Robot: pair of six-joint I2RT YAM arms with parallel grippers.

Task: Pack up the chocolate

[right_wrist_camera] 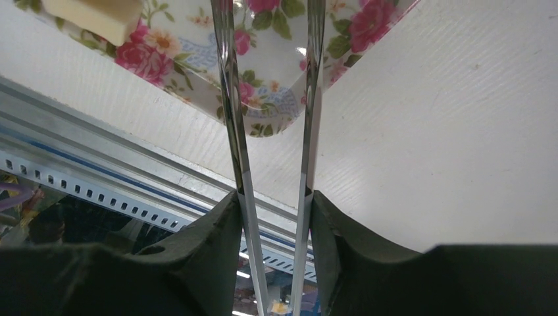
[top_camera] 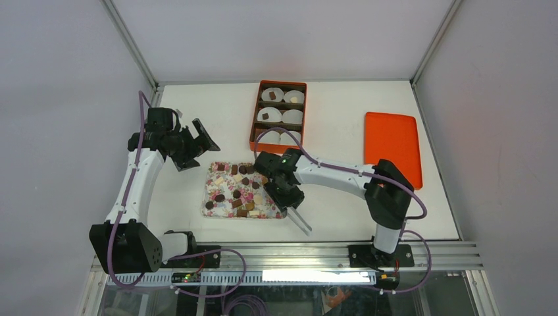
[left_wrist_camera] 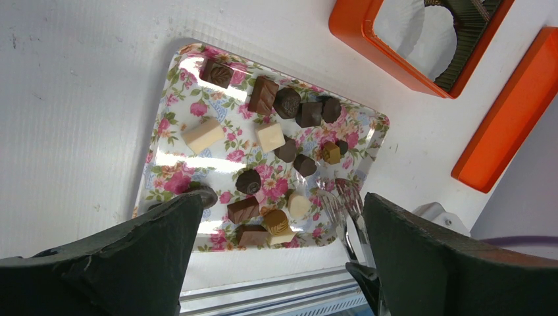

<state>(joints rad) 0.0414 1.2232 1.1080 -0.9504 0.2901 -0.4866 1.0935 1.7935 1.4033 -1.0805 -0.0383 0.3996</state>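
Note:
Several chocolates (top_camera: 237,194), dark brown, light brown and cream-white, lie on a floral tray (top_camera: 212,179). My right gripper (top_camera: 287,192) is shut on metal tongs (top_camera: 300,221) at the tray's right edge. In the right wrist view the tongs' two arms (right_wrist_camera: 230,99) stand apart between my fingers (right_wrist_camera: 204,237), over the tray's corner (right_wrist_camera: 263,99). The tong tips (left_wrist_camera: 345,201) hang over the tray's near right part; I see no candy between them. My left gripper (top_camera: 197,141) is open and empty, above the table left of the tray. Its view looks down on the chocolates (left_wrist_camera: 287,103).
An orange box (top_camera: 255,118) with white paper cups in compartments stands behind the tray; some cups hold a dark candy. The box's orange lid (top_camera: 393,145) lies at the right. A metal rail (top_camera: 296,253) runs along the near edge.

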